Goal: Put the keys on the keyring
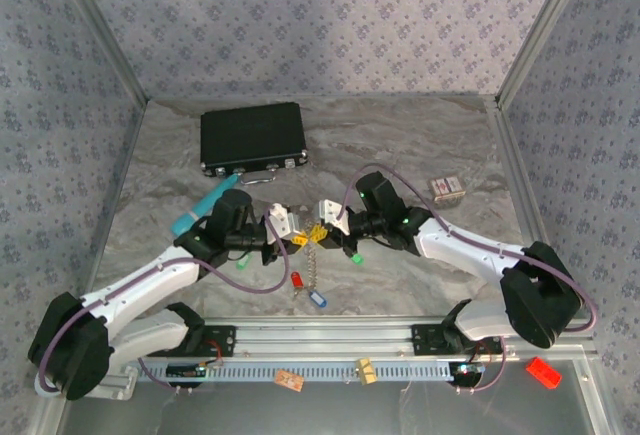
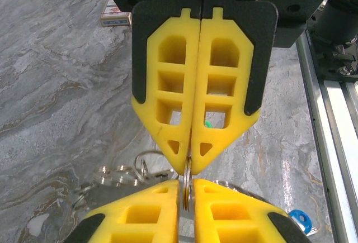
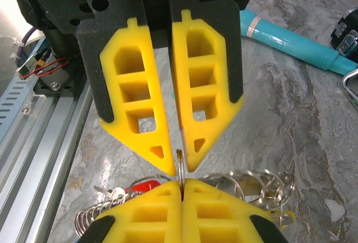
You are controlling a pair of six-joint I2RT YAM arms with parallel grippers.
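While shut flat, no gap btwn pads, bites keyring (image 3: 180, 162) edge-on w/ just the tips: so much for R gripper (image 3: 182, 182). Faces L gripper (image 2: 186, 184) nose to nose, same rim in that slot, pads there a crack apart; can't tell real pinch from mere bracketing. Holds the loop well above tabletop (image 1: 420, 145), mid-scene, near of black case (image 1: 252, 138). Trails spare loops (image 3: 249, 182) and limp chain (image 1: 312, 263) toward near side. Leaves yellow key (image 1: 315, 236) right under the tips, green key (image 1: 353, 257) a bit right, red key (image 1: 295, 278) and blue key (image 1: 318, 298) nearer the rail (image 1: 330, 337). Can't tell if any already threaded.

Handling, by guess: prob. light, stiff, springy wire, slick metal, so apt to swivel or squirt out of the pads under side load. Best taken across the flat of the rim, away from the split end, w/ that end left clear for threading. All four tags prob. near weightless, rigid, easily flicked off; grab by plastic head, hole kept free. Expect chain to drag & snag on approach.
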